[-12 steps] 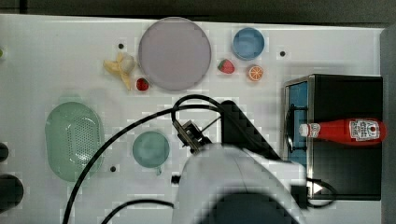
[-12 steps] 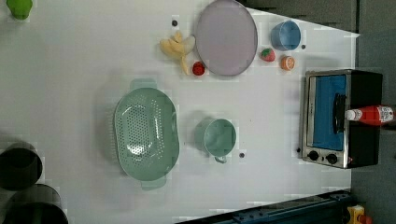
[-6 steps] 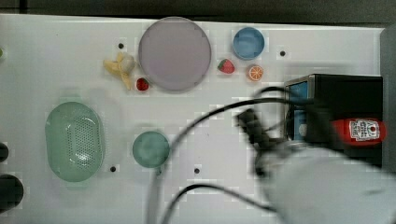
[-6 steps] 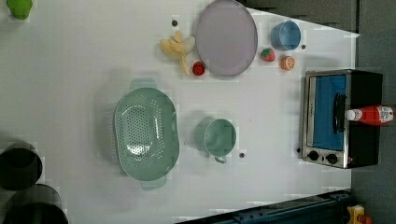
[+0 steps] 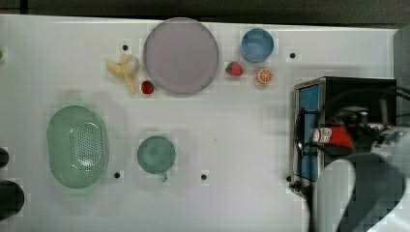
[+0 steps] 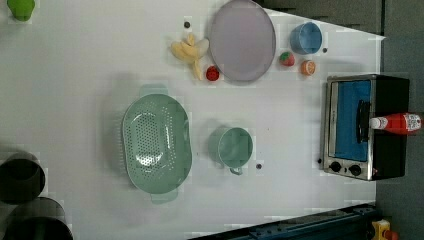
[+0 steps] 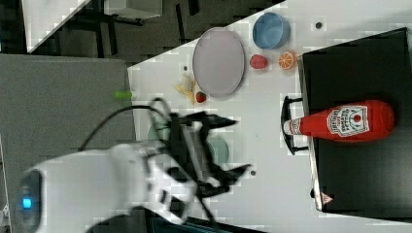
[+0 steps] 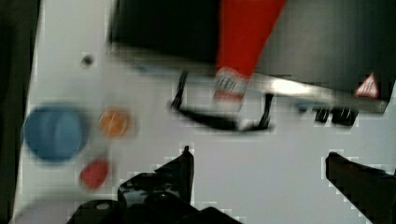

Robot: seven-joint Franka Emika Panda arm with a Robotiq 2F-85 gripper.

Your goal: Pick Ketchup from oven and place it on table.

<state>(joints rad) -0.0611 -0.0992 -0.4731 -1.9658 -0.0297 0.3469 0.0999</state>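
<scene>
- We saw the ketchup bottle lying on its side on top of the black oven, at the right of the right view, its white cap poking past the front edge above the handle.
- Our gripper hung over the white table short of the oven, its fingers spread wide and holding nothing, likely so they could straddle the bottle.

Table before oven bare; handle flanks ketchup cap
</scene>
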